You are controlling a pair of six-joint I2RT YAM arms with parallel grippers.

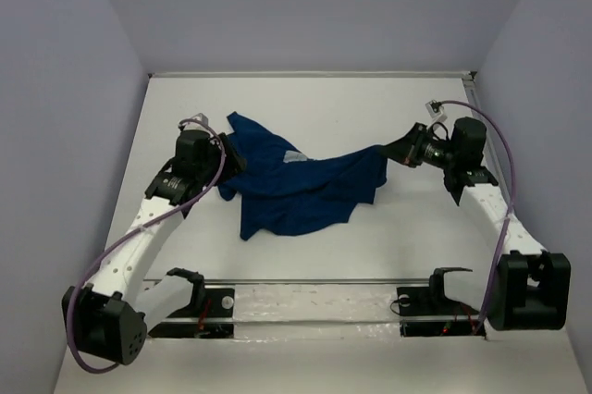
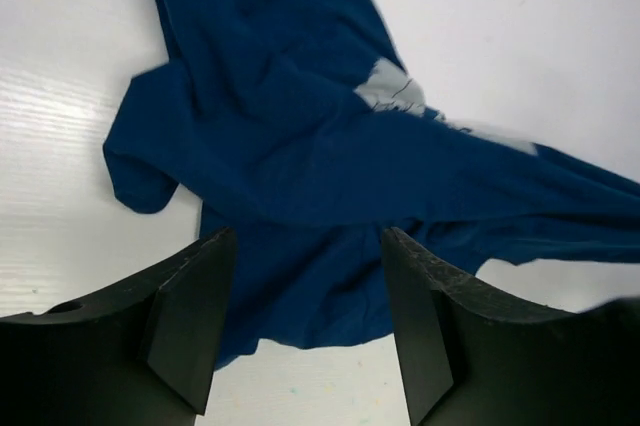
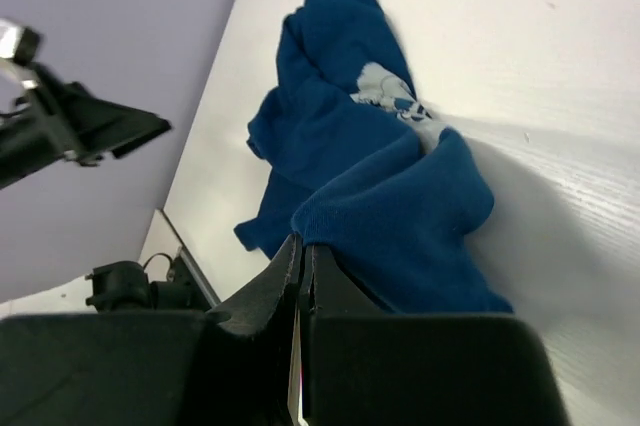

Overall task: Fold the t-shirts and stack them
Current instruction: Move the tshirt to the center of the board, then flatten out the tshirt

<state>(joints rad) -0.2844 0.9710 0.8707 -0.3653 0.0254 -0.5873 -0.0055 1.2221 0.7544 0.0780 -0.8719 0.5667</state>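
Observation:
One dark royal-blue t-shirt (image 1: 296, 189) lies crumpled in the middle of the white table, its white chest print (image 1: 294, 155) facing up. My left gripper (image 1: 229, 159) is open at the shirt's left edge; in the left wrist view (image 2: 305, 321) its fingers stand wide apart over the shirt's (image 2: 300, 166) near hem, holding nothing. My right gripper (image 1: 385, 150) is shut on the shirt's right end, which is pulled up and out into a stretched point. In the right wrist view (image 3: 302, 246) the jaws pinch a bunched fold of blue cloth (image 3: 400, 216).
A metal rail (image 1: 314, 281) with two black mounts runs along the table's near edge. A small white connector sits on my right arm's purple cable. Lilac walls close the table on the left, back and right.

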